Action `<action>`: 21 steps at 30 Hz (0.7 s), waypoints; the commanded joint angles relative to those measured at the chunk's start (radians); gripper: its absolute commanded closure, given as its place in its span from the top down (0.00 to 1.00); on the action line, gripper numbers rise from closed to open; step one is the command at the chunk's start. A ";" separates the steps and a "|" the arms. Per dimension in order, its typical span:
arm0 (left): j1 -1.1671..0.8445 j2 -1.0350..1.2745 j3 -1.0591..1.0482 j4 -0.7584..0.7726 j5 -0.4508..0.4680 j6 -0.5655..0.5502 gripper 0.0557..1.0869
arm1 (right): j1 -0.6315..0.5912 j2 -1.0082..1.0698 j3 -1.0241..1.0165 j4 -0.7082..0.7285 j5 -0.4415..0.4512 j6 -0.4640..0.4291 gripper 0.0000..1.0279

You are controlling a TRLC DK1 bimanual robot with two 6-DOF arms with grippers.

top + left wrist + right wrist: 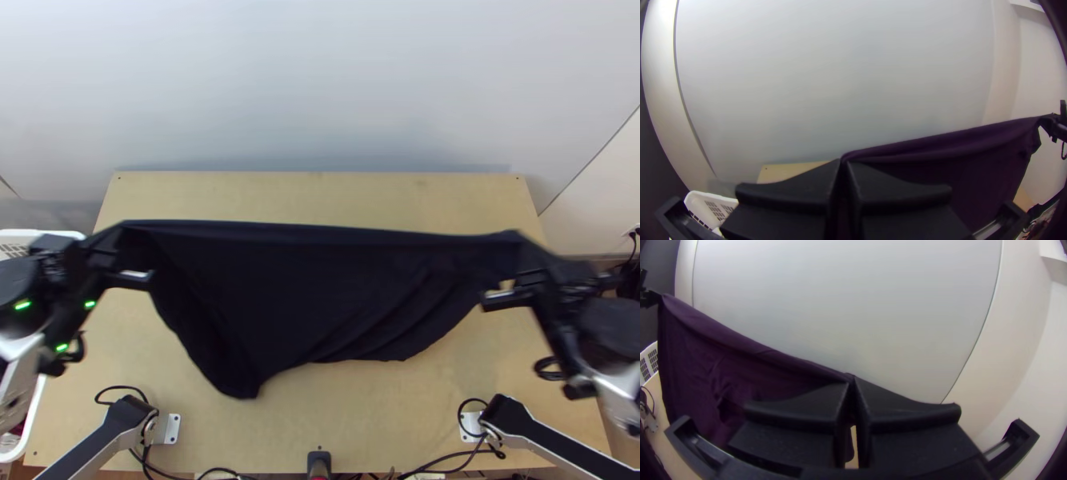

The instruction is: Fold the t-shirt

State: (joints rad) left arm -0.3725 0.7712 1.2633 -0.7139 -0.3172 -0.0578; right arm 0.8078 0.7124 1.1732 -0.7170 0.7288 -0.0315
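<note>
T-shirt by the left pincer: the dark t-shirt (304, 288) begins at the left pincer (114, 242), one end of its upper edge between the fingers, the cloth dropping away below.
T-shirt between the pincers: drawn out over the table (368, 424) in a nearly straight upper edge, a narrow fold of cloth running along it; the rest hangs as a loose sheet, its lower edge uneven, dipping to a point on the left side and creased toward the right.
T-shirt by the right pincer: the other end of the upper edge sits at the right pincer (530, 260).
Left pincer: pressed together on the t-shirt; in its own wrist view the tips (843, 164) meet with cloth coming out between them.
Right pincer: likewise pressed together on the t-shirt, cloth caught at the tips (853, 381), part of it hanging behind the slit.
Basket: one, white (48, 234), beside the table's left side, partly behind the left arm.
T-shirt count: one.
Pincer count: two, one at each end of the upper edge.
Bracket plates: two, pale, the left one (172, 429) and the right one (470, 426), each beside an arm's base.
Table count: one.
</note>
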 commanded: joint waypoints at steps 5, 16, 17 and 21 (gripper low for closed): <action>0.078 0.186 -0.237 0.168 0.079 -0.157 0.04 | -0.292 0.127 -0.337 0.208 -0.353 0.208 0.03; 0.334 0.573 -0.051 0.343 0.168 -0.177 0.04 | -0.556 0.671 -0.162 0.544 -0.480 0.203 0.03; 0.350 0.608 -0.021 0.349 0.176 -0.177 0.04 | -0.559 0.717 -0.124 0.553 -0.480 0.202 0.03; 0.388 0.732 0.064 0.445 0.182 -0.169 0.04 | -0.567 0.907 0.055 0.588 -0.480 0.206 0.03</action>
State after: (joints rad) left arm -0.0830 1.2888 1.1946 -0.3817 -0.1513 -0.2283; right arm 0.3042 1.3197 1.0222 -0.2188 0.2649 0.1680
